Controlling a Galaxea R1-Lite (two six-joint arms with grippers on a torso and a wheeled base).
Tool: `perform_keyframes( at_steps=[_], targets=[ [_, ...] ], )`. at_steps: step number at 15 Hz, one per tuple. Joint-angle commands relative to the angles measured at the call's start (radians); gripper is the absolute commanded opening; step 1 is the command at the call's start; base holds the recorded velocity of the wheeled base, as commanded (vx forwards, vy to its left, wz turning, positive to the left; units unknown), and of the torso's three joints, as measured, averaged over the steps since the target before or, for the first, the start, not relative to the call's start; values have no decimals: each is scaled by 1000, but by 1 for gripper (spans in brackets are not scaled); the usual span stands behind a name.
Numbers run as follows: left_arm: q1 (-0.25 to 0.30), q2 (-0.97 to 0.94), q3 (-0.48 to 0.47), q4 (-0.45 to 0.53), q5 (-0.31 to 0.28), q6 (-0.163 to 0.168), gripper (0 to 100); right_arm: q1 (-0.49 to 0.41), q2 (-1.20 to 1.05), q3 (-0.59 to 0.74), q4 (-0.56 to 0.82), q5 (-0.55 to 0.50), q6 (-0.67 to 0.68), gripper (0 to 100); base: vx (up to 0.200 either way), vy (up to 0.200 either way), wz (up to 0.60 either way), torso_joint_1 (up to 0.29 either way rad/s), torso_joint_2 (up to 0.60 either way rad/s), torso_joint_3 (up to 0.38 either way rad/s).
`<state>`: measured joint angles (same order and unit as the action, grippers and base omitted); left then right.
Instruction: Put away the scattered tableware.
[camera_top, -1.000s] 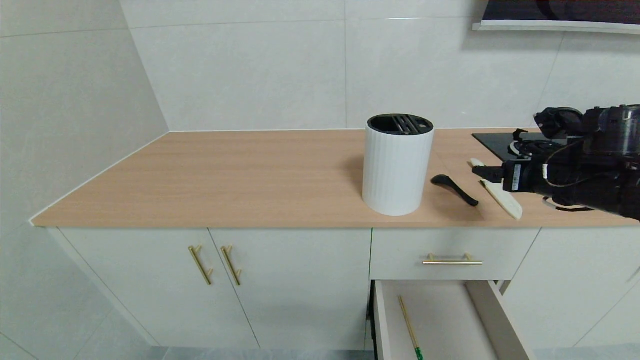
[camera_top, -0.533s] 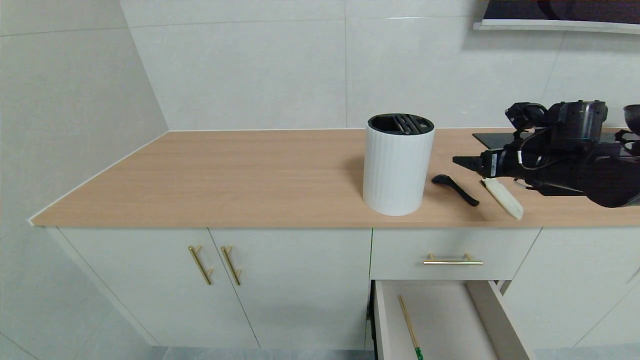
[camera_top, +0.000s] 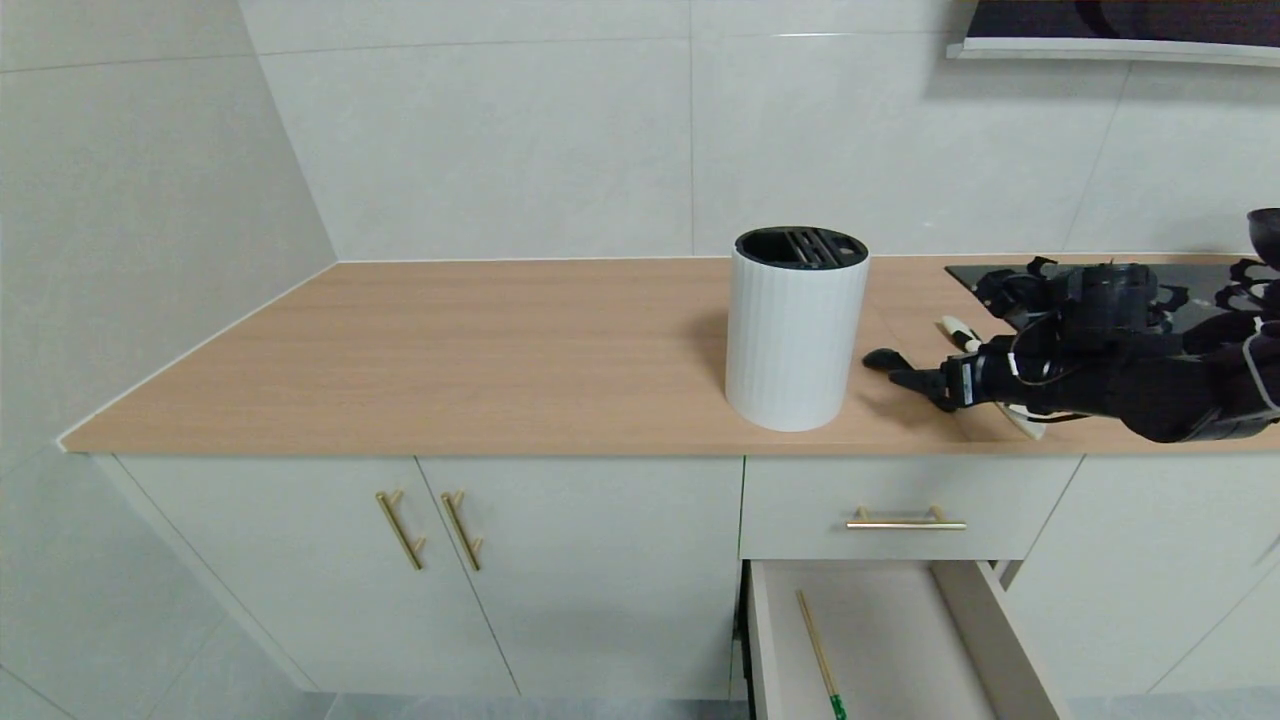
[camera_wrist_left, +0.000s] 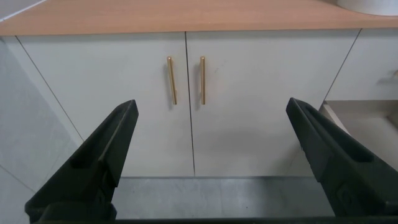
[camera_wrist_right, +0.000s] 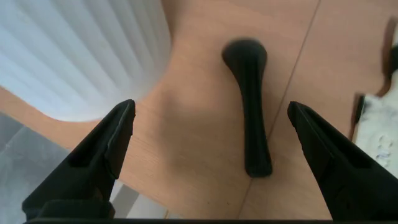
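Right wrist view: right gripper (camera_wrist_right: 208, 143), jaws spread, hovers over the black spoon (camera_wrist_right: 249, 112); spoon and white paddle (camera_top: 957, 331) await stowing, chopsticks (camera_top: 818, 645) already lie in the open drawer (camera_top: 880, 640).

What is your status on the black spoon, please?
Status: right gripper open over the black spoon; left gripper open, low by the cabinet doors. Spoon flat on the counter, ungrasped. Obstacle: white holder close beside it.

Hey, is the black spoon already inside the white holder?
No, the black spoon lies flat on the wooden counter beside the white holder, not in it.
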<state>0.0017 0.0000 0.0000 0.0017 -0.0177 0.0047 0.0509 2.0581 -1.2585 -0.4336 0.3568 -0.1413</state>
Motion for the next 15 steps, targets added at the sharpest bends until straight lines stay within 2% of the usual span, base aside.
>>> perform_keyframes(
  at_steps=[1,2,4,15],
  targets=[
    [0,0,0,0,1,0,100,0,33,-21,-5,-15,0,100,0,0,0,0,0,0],
    [1,0,0,0,-1,0,100,0,70,-36,-36,-67,-1,100,0,0,0,0,0,0],
    [0,0,0,0,-1,0,100,-2,109,-59,-76,-76,-1,100,0,0,0,0,0,0],
    [1,0,0,0,1,0,100,-19,180,-99,-82,-79,-1,100,0,0,0,0,0,0]
  ],
)
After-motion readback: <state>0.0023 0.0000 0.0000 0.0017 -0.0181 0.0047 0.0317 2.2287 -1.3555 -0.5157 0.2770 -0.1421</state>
